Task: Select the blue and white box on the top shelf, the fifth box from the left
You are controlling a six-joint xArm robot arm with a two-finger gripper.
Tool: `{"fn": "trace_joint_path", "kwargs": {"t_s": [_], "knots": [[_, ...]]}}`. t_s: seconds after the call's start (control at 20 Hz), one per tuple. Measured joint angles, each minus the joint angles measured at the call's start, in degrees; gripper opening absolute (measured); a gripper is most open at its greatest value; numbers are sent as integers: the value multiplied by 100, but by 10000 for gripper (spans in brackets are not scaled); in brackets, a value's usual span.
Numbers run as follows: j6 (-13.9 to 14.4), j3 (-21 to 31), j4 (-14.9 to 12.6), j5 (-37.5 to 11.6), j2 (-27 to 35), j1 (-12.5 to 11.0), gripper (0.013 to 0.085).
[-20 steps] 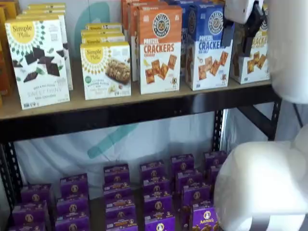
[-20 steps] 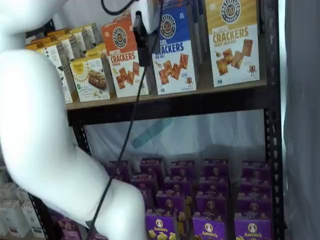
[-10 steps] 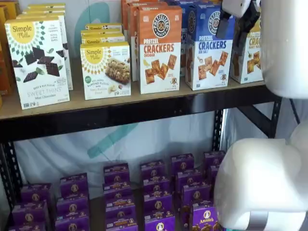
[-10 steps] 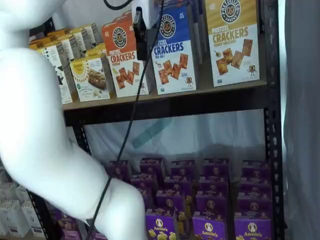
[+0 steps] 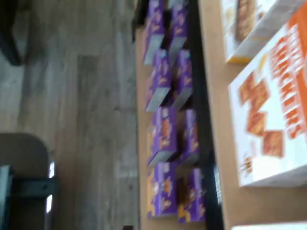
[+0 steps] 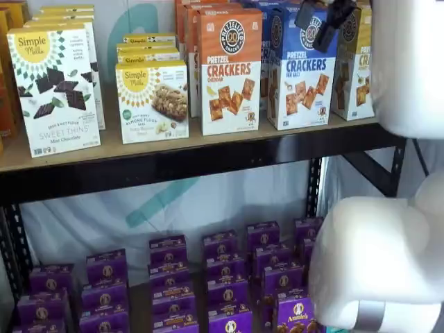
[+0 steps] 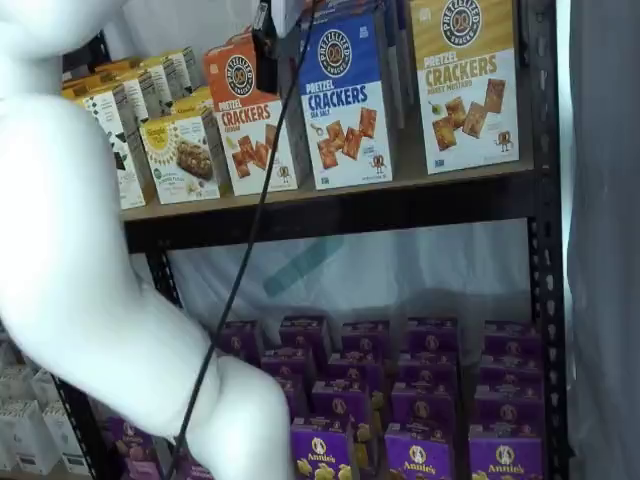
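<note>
The blue and white box (image 6: pixel 302 73) (image 7: pixel 345 100) stands upright at the front of the top shelf (image 6: pixel 139 149) (image 7: pixel 420 180), between an orange-topped box and a yellow-topped one. My gripper (image 6: pixel 318 31) hangs in front of the box's upper blue part, near its round logo. It is open, with a gap between the two black fingers and nothing held. In a shelf view only one finger (image 7: pixel 266 50) shows at the box's left edge, with a cable beside it. The wrist view shows the orange box (image 5: pixel 273 105) and the shelf board, not the blue box.
The orange Cheddar box (image 6: pixel 230 69) stands left of the target and the yellow-topped box (image 6: pixel 355 69) right of it. Simple Mills boxes (image 6: pixel 54 87) fill the shelf's left. Purple boxes (image 6: pixel 222 277) crowd the lower shelf. My white arm (image 6: pixel 385 263) (image 7: pixel 90 280) blocks part of both shelf views.
The gripper has risen along the front of the blue and white box toward the view's top edge and shifted slightly left. Its fingers stay apart. No box has moved.
</note>
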Motion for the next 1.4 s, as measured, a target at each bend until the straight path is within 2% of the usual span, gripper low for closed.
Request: {"fn": "trace_joint_path", "kwargs": {"t_s": [0.25, 0.55, 0.95, 1.4], "knots": [[118, -26, 548, -362, 51, -129, 850], [183, -173, 867, -750, 235, -187, 850], [194, -810, 806, -815, 912, -111, 850], [220, -1204, 495, -928, 1338, 105, 850]]}}
